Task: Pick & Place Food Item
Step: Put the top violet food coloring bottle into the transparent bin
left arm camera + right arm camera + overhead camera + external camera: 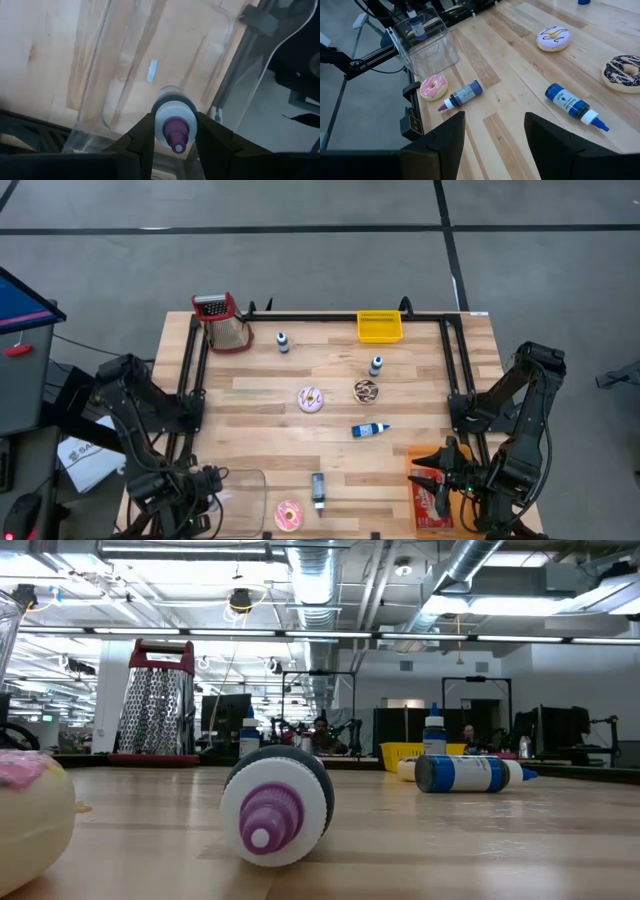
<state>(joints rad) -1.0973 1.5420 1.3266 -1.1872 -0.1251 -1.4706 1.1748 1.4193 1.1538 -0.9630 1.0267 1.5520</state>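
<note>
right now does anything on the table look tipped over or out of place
Two bottles lie on their sides: a blue one mid-table and a purple-capped one beside the pink donut. The other two small bottles stand upright. Nothing looks spilled. The left gripper holds another purple-capped bottle over the clear container.

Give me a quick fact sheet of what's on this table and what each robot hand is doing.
left hand: shut on a purple-capped bottle, above the clear bin
right hand: open, empty, at the table's near right corner
donuts: pink donut, white-iced donut, chocolate donut
lying bottles: purple bottle, blue bottle
far edge: grater, yellow tray
</note>
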